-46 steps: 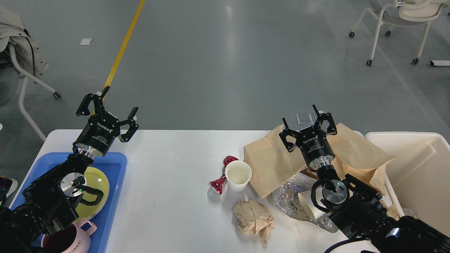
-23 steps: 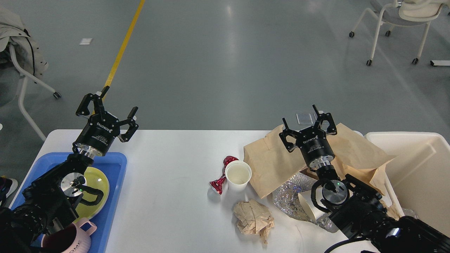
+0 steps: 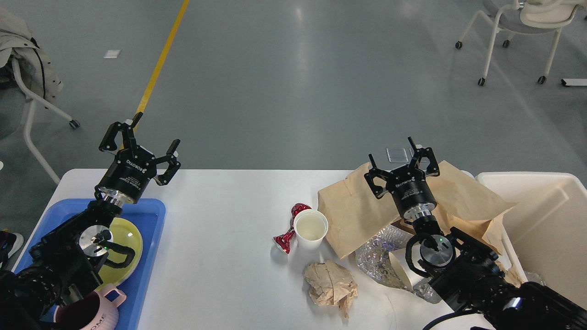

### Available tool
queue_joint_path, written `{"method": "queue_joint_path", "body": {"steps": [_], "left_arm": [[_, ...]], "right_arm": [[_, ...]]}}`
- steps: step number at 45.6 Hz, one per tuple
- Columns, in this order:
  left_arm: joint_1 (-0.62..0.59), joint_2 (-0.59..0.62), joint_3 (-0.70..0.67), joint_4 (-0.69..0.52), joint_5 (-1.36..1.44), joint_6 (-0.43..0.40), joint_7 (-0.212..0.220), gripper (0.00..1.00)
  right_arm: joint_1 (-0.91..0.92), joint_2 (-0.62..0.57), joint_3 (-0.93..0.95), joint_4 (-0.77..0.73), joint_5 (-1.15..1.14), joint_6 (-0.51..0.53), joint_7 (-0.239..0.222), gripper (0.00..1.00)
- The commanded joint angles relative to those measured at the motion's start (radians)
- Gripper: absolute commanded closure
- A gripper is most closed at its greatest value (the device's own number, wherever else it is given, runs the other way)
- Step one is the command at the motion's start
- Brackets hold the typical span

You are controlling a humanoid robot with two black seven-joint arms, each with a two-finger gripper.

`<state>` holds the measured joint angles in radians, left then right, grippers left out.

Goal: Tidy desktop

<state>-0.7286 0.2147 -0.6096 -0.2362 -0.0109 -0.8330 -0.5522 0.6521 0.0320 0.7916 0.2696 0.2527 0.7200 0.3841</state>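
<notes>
Nothing has moved: left end effector [image 3: 140,139] and right end effector [image 3: 402,159] spread empty above desktop [image 3: 220,256]

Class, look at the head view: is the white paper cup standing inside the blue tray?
No. The white paper cup stands upright on the desktop, beside a twisted red wrapper, well apart from the blue tray.

Two matte black jointed arms, each ending in a black two-fingered claw, left claw [image 3: 141,140] and right claw [image 3: 398,158], on a cylindrical body with white lettering. Silver ring behind each cylinder; round silver wrist cap with small green light; looping black cables.
</notes>
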Motion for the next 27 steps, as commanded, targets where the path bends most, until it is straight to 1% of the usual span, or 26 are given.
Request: {"method": "queue_joint_path", "body": {"steps": [1, 9, 14, 18, 27], "left_arm": [[0.0, 0.0, 0.001, 0.0, 0.0, 0.0, 0.0, 0.0], [0.0, 0.0, 0.001, 0.0, 0.0, 0.0, 0.0, 0.0], [0.0, 0.0, -0.001, 0.0, 0.0, 0.0, 0.0, 0.0], [0.0, 0.0, 0.001, 0.0, 0.0, 0.0, 0.0, 0.0], [0.0, 0.0, 0.001, 0.0, 0.0, 0.0, 0.0, 0.0]], "right_arm": [[0.038, 0.0, 0.0, 0.017, -0.001, -0.002, -0.002, 0.0], [0.26, -0.014, 0.006, 0.008, 0.0, -0.004, -0.004, 0.0], [0.351, -0.116, 0.02, 0.013, 0.003, -0.001, -0.002, 0.0], [0.36, -0.119, 0.041, 0.016, 0.014, -0.011, 0.001, 0.0], [0.348, -0.122, 0.054, 0.014, 0.022, 0.005, 0.005, 0.0]]}}
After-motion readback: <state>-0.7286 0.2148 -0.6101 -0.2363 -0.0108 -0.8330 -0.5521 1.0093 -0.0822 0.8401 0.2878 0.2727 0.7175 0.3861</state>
